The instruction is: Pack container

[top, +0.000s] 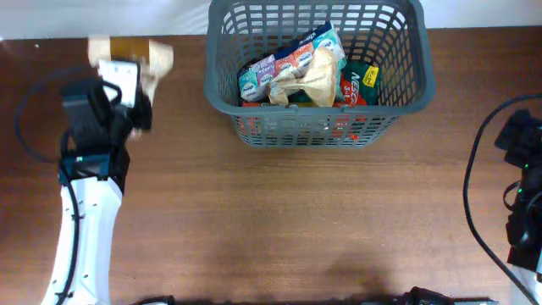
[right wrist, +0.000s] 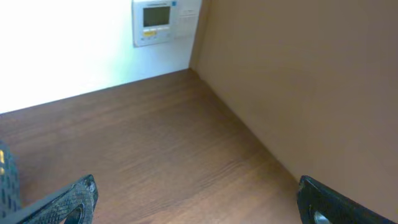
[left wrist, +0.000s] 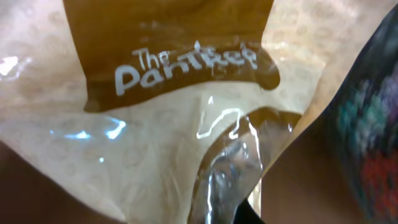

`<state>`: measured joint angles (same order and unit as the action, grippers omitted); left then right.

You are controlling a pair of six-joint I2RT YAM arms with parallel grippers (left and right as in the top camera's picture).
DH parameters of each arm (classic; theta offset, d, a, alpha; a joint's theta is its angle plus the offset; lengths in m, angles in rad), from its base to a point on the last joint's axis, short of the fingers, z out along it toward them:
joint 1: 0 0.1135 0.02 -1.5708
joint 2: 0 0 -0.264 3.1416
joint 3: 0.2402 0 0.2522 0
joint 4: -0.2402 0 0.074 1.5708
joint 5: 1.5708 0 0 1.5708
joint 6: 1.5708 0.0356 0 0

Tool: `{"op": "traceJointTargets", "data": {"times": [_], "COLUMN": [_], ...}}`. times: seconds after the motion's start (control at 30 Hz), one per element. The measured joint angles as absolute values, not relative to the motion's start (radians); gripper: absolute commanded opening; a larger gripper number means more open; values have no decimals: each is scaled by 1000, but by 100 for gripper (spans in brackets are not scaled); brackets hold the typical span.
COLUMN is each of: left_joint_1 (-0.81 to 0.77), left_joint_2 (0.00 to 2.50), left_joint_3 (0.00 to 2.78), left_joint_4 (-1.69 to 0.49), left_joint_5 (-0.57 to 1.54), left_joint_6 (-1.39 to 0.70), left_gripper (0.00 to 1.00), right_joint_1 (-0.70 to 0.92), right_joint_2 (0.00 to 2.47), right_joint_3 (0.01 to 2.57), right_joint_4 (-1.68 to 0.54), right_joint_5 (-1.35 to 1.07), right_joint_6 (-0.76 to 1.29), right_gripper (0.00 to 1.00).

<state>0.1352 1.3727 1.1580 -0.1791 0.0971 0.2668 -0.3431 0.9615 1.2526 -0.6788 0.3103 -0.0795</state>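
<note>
Tan crinkled film with a brown label band fills the left wrist view: it is a packet (left wrist: pixel 155 143), glossy and creased, so we judge it light, soft and slippery. It is best taken by a gathered fold or a seam, not by its flat face. The left gripper (top: pixel 127 80) is pressed nearly together, and the film bunches up just where its fingers should meet. We read that as a pinch on a fold of the packet, though the fingers themselves are hidden.

The container (top: pixel 313 129) stands on the table (top: pixel 279 220) well off to that gripper's right, and nothing is touching it. Its grey lattice walls and thick rim look stiff, and it should not shift easily. Several packets (top: pixel 296 72) already lie heaped in it, so a new one would have to go in from above, over the rim.

Only the overhead view shows the gap between the held packet and the container, and how full the container is. Only the left wrist view shows the film's sheen and its white lettering. The right wrist view shows the right gripper (right wrist: pixel 199 205) spread wide and empty, with bare table beyond it and a small wall panel (right wrist: pixel 155 22) farther off. The container's lattice just shows at that view's left edge.
</note>
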Motion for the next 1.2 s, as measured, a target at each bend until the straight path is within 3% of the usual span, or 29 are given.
{"op": "traceJointTargets", "data": {"times": [0.27, 0.6, 0.7, 0.93, 0.97, 1.0, 1.03, 1.2], "left_joint_1": [89, -184, -252, -376, -382, -388, -389, -371], "left_joint_2": [1488, 1835, 1914, 2017, 2020, 2021, 2021, 2020], "left_joint_3": [1522, 1848, 1863, 1869, 1869, 1869, 1869, 1870], "left_joint_4": [-27, -24, -96, -506, -563, -609, -636, -704], "left_joint_5": [233, 520, 575, 617, 611, 596, 581, 464], "left_joint_6": [205, 184, 180, 260, 285, 312, 331, 379], "left_gripper": [2, 1, 1, 1, 22, 52, 100, 99], "right_joint_1": [-343, -343, -343, -343, -343, -343, -343, -343], "right_joint_2": [981, 981, 981, 976, 976, 976, 975, 975], "right_joint_3": [1253, 1253, 1253, 1253, 1253, 1253, 1253, 1253], "right_joint_4": [-664, -657, -657, -658, -657, -657, -657, -652], "right_joint_5": [276, 260, 259, 254, 253, 252, 253, 252], "right_joint_6": [-80, -80, -80, -80, -80, -80, -80, -80], "right_gripper": [99, 99, 99, 99, 99, 99, 99, 99]}}
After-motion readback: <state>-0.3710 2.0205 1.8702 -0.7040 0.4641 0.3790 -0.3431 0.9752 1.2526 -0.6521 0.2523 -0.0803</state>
